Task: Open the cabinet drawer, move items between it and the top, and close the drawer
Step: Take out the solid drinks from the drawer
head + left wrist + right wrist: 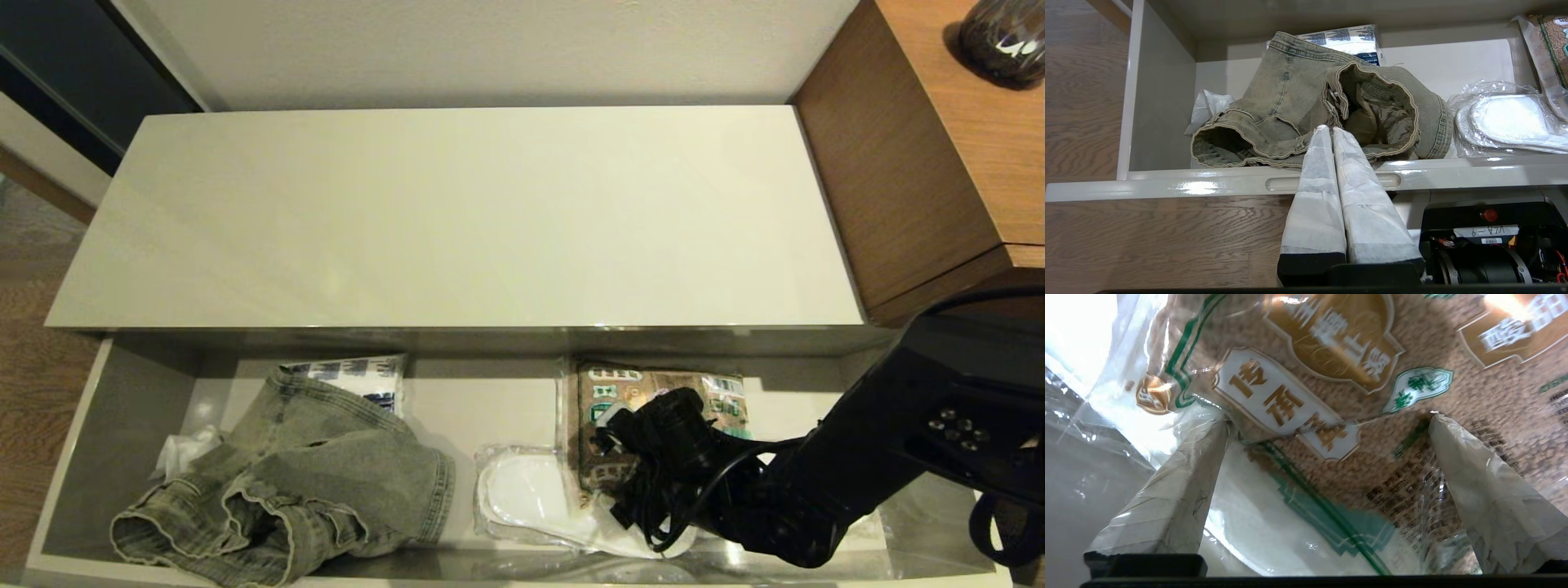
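The cabinet drawer (122, 433) stands pulled out below the bare cream top (457, 212). Crumpled grey-green denim (318, 482) lies in its left half. The bag of brown granules (608, 396) lies flat in the right half. My right arm reaches down into the drawer over that bag. The right gripper (1329, 419) is open, and its wide-apart fingertips (1220, 433) rest on the bag (1331, 375) near its green band. My left gripper (1330, 129) is shut on nothing. It hangs outside the drawer's face, over a notch (1282, 183), pointing at the denim (1290, 94).
White slippers in clear plastic (531, 490) lie beside the bag. A white packet with blue print (359, 377) sits behind the denim, and crumpled white plastic (175, 453) lies at the drawer's left. A wooden cabinet (914, 163) with a dark vase (1000, 37) stands to the right.
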{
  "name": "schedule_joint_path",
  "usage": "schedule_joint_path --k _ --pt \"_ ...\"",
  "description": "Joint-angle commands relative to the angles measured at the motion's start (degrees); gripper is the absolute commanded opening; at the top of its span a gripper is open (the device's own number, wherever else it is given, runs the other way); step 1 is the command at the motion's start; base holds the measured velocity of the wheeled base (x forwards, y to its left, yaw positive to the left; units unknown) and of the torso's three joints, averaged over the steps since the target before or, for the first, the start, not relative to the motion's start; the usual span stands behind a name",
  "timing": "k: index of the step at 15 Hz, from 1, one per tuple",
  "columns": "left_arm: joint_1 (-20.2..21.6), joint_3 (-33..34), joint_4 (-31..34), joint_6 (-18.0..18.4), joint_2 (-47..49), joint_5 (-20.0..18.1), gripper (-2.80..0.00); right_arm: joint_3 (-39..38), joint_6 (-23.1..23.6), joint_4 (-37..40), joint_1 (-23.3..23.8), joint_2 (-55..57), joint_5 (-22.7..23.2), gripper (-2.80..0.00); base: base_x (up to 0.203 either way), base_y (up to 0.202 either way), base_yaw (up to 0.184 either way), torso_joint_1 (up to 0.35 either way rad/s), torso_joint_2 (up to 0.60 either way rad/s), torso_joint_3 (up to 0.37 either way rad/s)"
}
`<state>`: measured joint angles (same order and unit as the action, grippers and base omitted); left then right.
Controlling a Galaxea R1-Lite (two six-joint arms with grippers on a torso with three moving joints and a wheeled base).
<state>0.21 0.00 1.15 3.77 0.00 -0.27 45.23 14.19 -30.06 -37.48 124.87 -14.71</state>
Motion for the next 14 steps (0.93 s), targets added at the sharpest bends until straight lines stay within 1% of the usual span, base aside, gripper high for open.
schedule_joint_path --k 1,6,9,11,14 --pt "0.0 0.0 0.0 0.0 0.1 0.0 -2.80 -0.1 0.0 -0.3 -0.6 0.1 -0.1 0.00 0.000 0.000 0.000 0.000 0.00 0.000" --pt "0.0 -0.1 0.1 0.5 0.1 -0.3 -2.80 -0.2 0.0 -1.1 -1.4 0.5 -0.4 0.00 0.000 0.000 0.000 0.000 0.00 0.000" --pt "0.1 0.0 0.1 0.6 0.1 -0.3 -2.80 0.0 -0.1 -1.1 -1.5 0.9 -0.6 0.00 0.000 0.000 0.000 0.000 0.00 0.000" --pt "0.0 0.0 0.1 0.6 0.1 -0.3 -2.80 0.5 -0.6 -1.1 -1.5 1.3 -1.6 0.00 0.000 0.000 0.000 0.000 0.00 0.000" --pt "0.0 -0.1 0.1 0.6 0.1 -0.3 -2.80 0.5 -0.7 -1.1 -1.4 1.3 -1.5 0.00 0.000 0.000 0.000 0.000 0.00 0.000"
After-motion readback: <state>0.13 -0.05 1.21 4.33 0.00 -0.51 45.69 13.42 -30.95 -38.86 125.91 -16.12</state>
